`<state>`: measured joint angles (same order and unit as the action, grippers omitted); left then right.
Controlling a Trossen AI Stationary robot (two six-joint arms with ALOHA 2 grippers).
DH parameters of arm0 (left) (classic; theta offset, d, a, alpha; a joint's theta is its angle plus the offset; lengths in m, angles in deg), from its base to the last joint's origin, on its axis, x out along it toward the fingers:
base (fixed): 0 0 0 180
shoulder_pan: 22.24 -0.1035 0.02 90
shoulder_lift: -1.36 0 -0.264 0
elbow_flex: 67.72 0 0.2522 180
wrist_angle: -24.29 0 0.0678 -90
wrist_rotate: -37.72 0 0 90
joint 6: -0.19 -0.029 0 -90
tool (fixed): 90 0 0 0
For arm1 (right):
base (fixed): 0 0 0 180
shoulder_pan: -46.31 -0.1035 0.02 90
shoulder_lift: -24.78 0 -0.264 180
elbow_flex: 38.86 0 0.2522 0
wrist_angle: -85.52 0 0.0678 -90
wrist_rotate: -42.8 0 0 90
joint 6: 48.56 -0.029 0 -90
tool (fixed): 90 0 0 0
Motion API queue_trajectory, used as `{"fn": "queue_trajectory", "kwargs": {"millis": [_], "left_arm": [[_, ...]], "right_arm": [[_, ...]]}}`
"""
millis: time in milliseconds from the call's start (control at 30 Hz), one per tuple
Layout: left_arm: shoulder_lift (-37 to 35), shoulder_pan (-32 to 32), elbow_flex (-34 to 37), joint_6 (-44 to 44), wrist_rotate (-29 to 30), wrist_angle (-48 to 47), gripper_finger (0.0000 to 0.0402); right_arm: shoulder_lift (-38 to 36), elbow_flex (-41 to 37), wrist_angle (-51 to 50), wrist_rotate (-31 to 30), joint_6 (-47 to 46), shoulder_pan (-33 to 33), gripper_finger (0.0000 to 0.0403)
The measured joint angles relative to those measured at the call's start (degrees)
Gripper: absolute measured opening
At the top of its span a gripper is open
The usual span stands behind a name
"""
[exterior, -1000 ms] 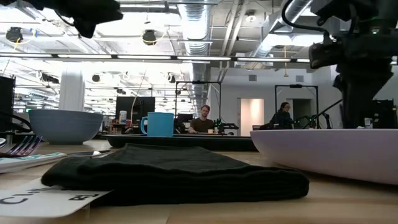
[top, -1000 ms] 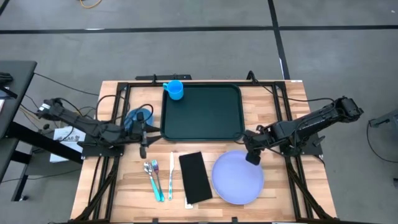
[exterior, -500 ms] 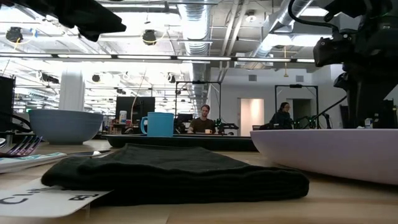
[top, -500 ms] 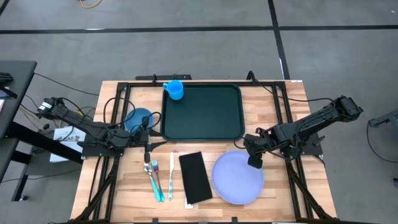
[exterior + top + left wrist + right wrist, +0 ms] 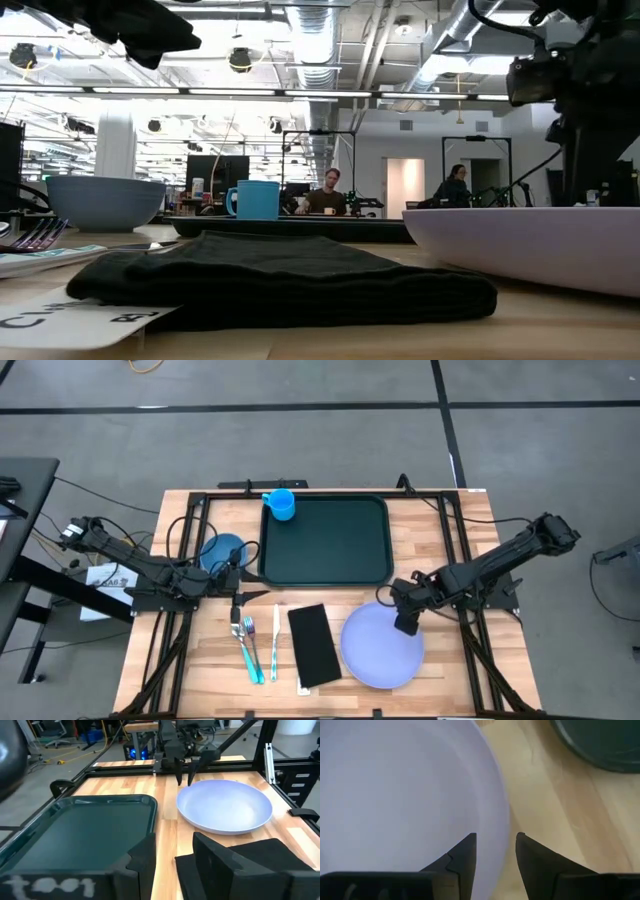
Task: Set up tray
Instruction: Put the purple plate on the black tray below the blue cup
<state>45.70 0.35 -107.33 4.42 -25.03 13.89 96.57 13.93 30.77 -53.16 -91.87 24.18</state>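
Now the right gripper point(image 5: 495, 852), open, hangs with the plate point(image 5: 395, 795) rim right between its fingers, so it should drop straight down and pinch gently.

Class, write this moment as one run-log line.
left gripper: open, beside tray | right gripper: open, fingers astride plate rim | tray: only cup on it

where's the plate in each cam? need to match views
High: plate at front right, beside the napkin.
Low: plate at right, side-on, near the lens.
Left wrist: plate centre right, beyond the napkin.
Right wrist: plate fills the left, rim between the open fingers.
Shared landmark: the tray.
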Motion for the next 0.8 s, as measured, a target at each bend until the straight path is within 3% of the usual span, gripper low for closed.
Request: {"fn": "queue_trajectory", "kwargs": {"millis": [333,567,800], "left_arm": [[-0.02,0.0,0.0,0.04,0.02,0.0,0.0118],[-0.02,0.0,0.0,0.07,0.02,0.0,0.0118],[0.0,0.0,0.0,0.08,0.03,0.0,0.0118]], "right_arm": [[8.2,-0.02,0.17,0.09,-0.25,0.02,0.0127],[12.81,0.03,1.65,3.37,0.04,0.02,0.0127],[13.03,0.13,3.19,4.4,0.69,0.04,0.0109]]}}
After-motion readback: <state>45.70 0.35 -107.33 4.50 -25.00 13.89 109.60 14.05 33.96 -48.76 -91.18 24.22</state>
